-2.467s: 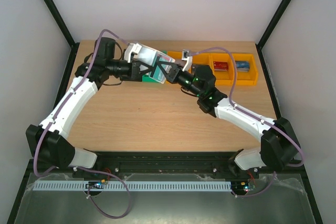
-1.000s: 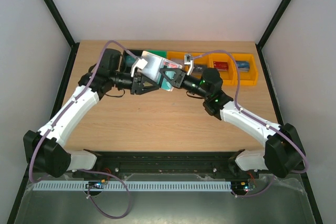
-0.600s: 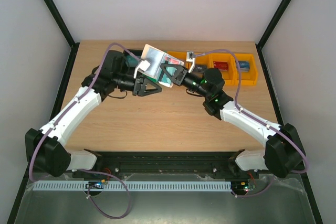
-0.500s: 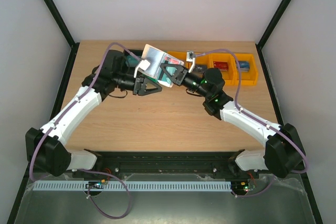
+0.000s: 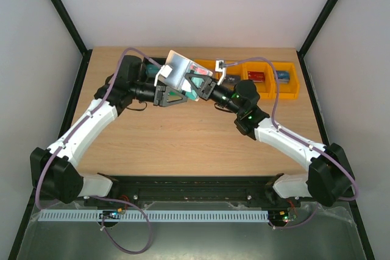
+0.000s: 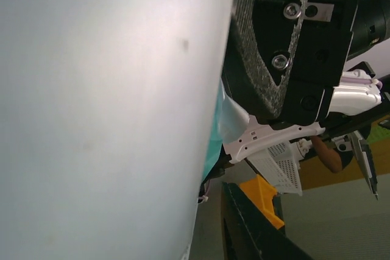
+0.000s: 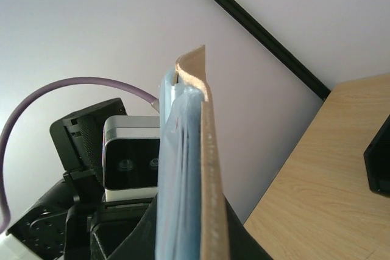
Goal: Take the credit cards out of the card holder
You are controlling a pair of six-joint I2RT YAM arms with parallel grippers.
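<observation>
Top external shows your left pincer (image 5: 167,94) opening beside the white card holder (image 5: 178,68), which is held tilted above the counter (image 5: 183,138). Your right pincer (image 5: 196,84) is pinched closed at the holder's lower edge by a teal card (image 5: 194,94); you cannot tell which of the two it grips. Just behind, orange bins (image 5: 291,92) hold a red card (image 5: 256,77) and a blue card (image 5: 281,76). The holder blocks your left wrist view.

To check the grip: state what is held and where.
The card holder: right gripper shut on its lower edge; the left gripper is opening and does not grip it.
</observation>
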